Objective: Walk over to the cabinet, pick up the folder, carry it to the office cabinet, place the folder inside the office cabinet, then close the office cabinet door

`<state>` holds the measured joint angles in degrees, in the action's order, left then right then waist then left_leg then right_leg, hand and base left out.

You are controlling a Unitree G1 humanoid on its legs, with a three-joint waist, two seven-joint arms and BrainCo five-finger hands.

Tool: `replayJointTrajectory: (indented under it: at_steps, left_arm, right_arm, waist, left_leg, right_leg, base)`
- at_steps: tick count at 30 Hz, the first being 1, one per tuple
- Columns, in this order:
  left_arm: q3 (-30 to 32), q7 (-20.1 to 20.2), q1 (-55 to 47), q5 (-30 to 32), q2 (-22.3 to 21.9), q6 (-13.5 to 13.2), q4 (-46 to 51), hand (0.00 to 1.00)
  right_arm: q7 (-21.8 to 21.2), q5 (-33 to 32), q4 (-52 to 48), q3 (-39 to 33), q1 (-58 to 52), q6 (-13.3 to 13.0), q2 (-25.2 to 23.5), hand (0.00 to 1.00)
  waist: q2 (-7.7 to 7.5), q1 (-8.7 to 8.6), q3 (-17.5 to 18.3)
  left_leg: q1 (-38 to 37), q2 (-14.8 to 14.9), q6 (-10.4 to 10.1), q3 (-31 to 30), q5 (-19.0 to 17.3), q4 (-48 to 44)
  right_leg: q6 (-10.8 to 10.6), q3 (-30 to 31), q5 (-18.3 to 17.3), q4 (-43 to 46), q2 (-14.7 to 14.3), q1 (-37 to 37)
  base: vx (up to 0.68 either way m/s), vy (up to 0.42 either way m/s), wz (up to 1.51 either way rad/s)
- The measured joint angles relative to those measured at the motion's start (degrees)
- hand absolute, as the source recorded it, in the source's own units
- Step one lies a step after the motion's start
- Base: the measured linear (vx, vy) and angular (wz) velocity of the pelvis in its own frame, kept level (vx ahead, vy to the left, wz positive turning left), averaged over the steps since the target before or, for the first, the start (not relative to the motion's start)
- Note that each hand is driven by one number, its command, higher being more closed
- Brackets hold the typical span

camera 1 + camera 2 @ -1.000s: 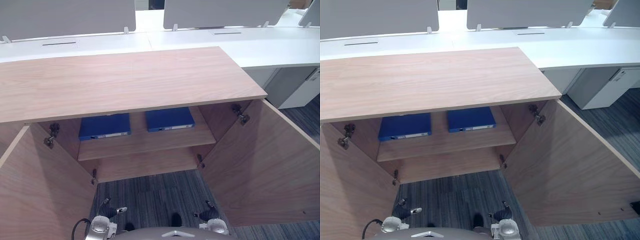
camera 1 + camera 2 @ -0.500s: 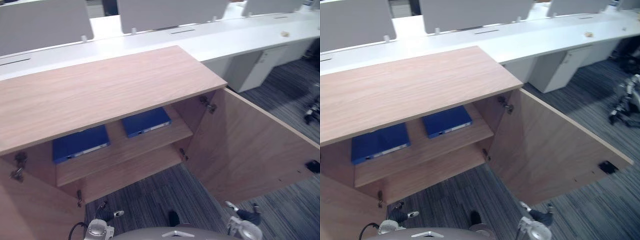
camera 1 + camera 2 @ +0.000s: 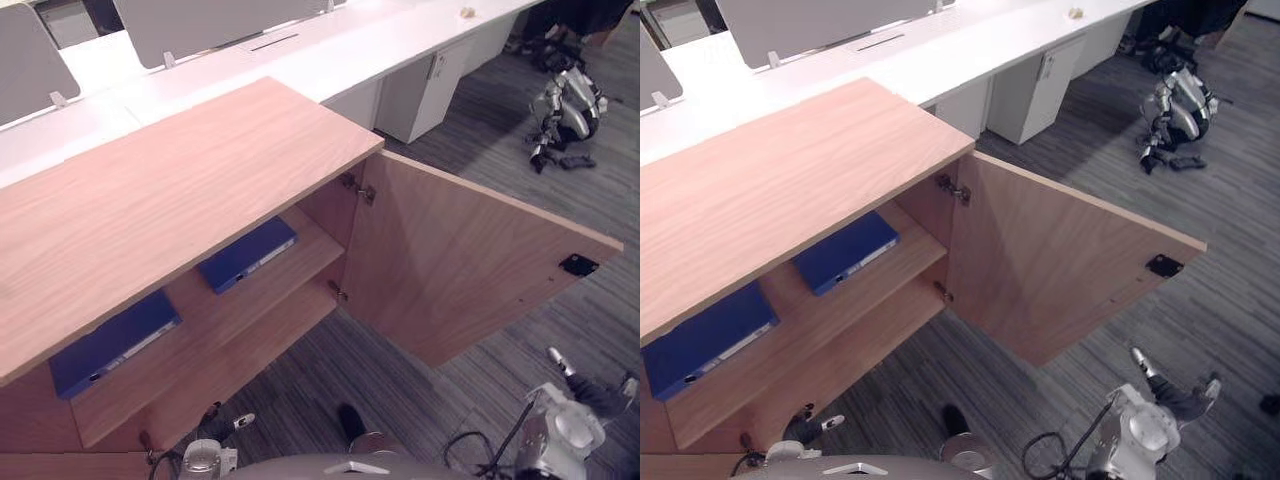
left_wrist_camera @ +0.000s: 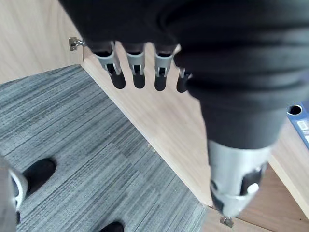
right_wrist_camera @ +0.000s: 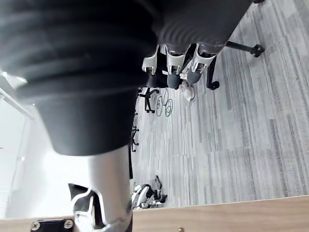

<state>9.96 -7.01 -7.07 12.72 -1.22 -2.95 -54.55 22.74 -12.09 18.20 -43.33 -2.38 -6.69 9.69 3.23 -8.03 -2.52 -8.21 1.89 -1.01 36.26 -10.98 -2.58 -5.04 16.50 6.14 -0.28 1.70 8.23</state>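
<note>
Office cabinet (image 3: 180,180) door (image 3: 450,270) open; two blue folders (image 3: 247,254) flat on shelf (image 3: 315,255).

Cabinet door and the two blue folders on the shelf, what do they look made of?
Cabinet door: light wood-grain panel, matte; the even grain and thin flat edge suggest laminated board, not solid wood. Folders: smooth, uniform blue covers with pale spine labels, probably plastic-coated board, though that is a guess.
</note>
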Motion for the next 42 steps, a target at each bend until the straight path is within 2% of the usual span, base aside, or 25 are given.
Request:
replayJointTrajectory:
  at_steps: [2, 6, 10, 13, 24, 30, 35, 39, 42]
  left_arm:
    - [-0.81, 0.18, -0.04, -0.01, 0.04, -0.01, -0.02, 0.0]
    - [-4.31, 1.44, -0.89, -0.04, 0.92, -0.66, 0.0, 0.0]
    - [-7.4, 1.83, -1.66, -0.06, 2.22, -0.78, -0.11, 0.0]
    - [-9.86, 2.29, -1.92, -0.11, 2.47, -1.28, -0.14, 0.0]
    - [-13.95, 2.29, -2.05, -0.12, 3.7, -2.26, -0.18, 0.0]
    - [-14.6, 2.27, -1.95, -0.09, 3.75, -2.25, -0.15, 0.0]
    - [-14.46, 2.23, -1.9, 0.73, 3.8, -2.15, -0.15, 0.0]
    - [-14.0, 2.2, -1.1, 2.13, 4.67, -2.06, -0.17, 0.0]
    - [-13.35, 2.13, -0.77, 3.23, 4.91, -1.83, -0.34, 0.0]
  right_arm:
    - [-0.57, -0.78, 0.09, 0.81, 1.44, -0.61, 2.86, 0.0]
    - [-3.95, -2.21, 3.14, 5.41, 5.24, -1.32, 12.24, 0.0]
    - [-6.26, -2.24, 8.8, 9.48, 8.59, -1.4, 17.57, 0.0]
    - [-7.77, -2.22, 11.78, 13.3, 10.57, -1.42, 21.7, 0.0]
    - [-7.67, -2.25, 16.8, 18.39, 14.42, -1.37, 27.06, 0.0]
    - [-7.64, -2.1, 15.97, 18.62, 14.06, -1.37, 27.0, 0.0]
    - [-7.63, -1.07, 4.36, 18.71, 8.52, -1.39, 24.76, 0.0]
    - [-7.58, -0.7, -8.99, 18.47, 1.21, -1.45, 16.37, 0.0]
    - [-7.64, 2.45, -17.58, 20.11, -5.65, -1.83, 9.39, 0.0]
  waist:
    - [0.4, -0.04, -0.64]
    - [2.21, -0.14, -1.33]
    - [2.58, 0.02, -1.6]
    - [3.53, -0.05, -1.96]
    - [4.96, -1.07, -2.75]
    - [5.11, -1.64, -2.93]
    - [4.97, -2.38, -3.51]
    - [3.03, -3.23, -4.82]
    - [1.8, -3.98, -5.2]
  left_leg:
    - [0.26, 0.09, 0.01, 0.1, -0.36, -0.46]
    - [1.47, 0.45, -0.69, 0.17, -1.01, -1.64]
    - [2.43, 0.98, -0.77, -0.07, -1.05, -2.2]
    - [2.89, 0.99, -0.76, -0.74, -1.05, -2.23]
    - [3.68, 0.41, -0.63, -5.28, -0.96, -2.38]
    - [4.01, 0.54, -0.52, -6.59, -0.9, -2.68]
    - [4.0, 0.61, -0.53, -6.86, -0.92, -3.37]
    - [3.92, 1.22, -0.56, -6.66, -0.93, -4.24]
    - [3.9, 1.71, -0.56, -6.42, -0.93, -4.4]
  right_leg:
    - [-0.01, 0.13, -0.01, -0.09, -0.04, 0.12]
    - [-0.23, 0.14, -0.14, -0.19, -0.07, 1.05]
    - [-0.46, -0.1, 0.06, -0.58, -0.12, 1.64]
    - [-0.52, -0.68, 0.12, -1.01, -0.07, 1.65]
    - [-0.82, -4.34, 0.4, -3.12, 1.38, -0.2]
    - [-0.84, -4.93, 1.15, -4.28, 1.47, -1.0]
    - [-0.82, -4.88, 1.34, -4.32, 1.37, -1.0]
    - [-0.47, -4.63, 0.91, -4.72, 0.93, -1.0]
    - [0.11, -4.4, 1.35, -4.72, 0.45, -0.86]
  base:
    - [0.0, -0.054, -0.09]
    - [0.0, -0.069, -0.02]
    - [0.01, -0.081, 0.01]
    - [0.0, -0.06, 0.06]
    - [-0.02, -0.047, 0.18]
    - [-0.03, -0.058, 0.04]
    - [-0.08, -0.06, -0.01]
    - [-0.1, -0.074, -0.08]
    - [-0.07, -0.085, -0.09]
